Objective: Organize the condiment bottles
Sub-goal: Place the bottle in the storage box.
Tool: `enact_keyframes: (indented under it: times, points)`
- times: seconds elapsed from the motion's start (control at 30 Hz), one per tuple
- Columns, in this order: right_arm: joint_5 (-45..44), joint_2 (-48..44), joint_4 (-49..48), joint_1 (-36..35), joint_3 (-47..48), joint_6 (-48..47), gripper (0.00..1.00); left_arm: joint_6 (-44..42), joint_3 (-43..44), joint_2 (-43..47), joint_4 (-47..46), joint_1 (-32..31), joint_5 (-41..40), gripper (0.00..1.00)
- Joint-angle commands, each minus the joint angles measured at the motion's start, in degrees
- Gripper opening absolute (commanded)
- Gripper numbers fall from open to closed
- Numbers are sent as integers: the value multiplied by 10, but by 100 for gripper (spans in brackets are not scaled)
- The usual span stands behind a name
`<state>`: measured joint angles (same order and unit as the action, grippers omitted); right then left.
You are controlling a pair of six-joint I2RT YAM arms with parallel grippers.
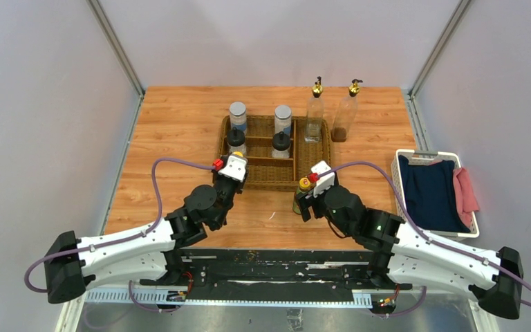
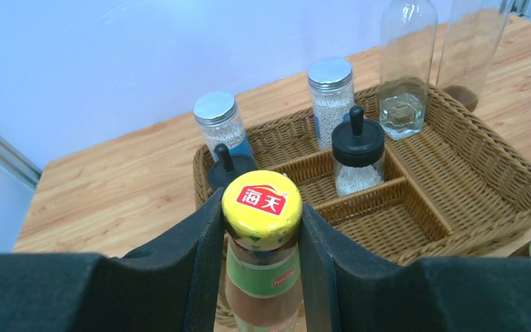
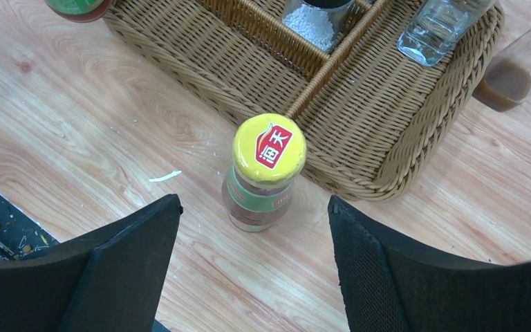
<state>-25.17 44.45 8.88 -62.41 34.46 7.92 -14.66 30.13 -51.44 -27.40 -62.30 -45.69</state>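
Two yellow-capped bottles are in play. The left fingers (image 2: 180,270) clamp the held bottle (image 2: 261,207) by its cap at the near-left corner of the wicker basket (image 2: 498,173). The right fingers (image 3: 131,256) hang spread wide over the standing bottle (image 3: 268,155), upright on the table (image 3: 76,138) beside the rim. The cap-only grip could let the held bottle swing into the black-capped jar (image 2: 225,166), and an off-centre descent could topple the standing one.
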Motion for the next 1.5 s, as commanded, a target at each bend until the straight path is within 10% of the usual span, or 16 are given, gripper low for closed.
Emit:
enact_keyframes:
  times: [0.0, 1.47]
  points:
    - [-21, 13, -41, -6, -10, -8, 81, -4, 3, -11, -111, 21, 3, 0]
    - [59, 108, -130, 71, -6, -29, 75, 93, -8, -182, -308, 188, 146, 0]
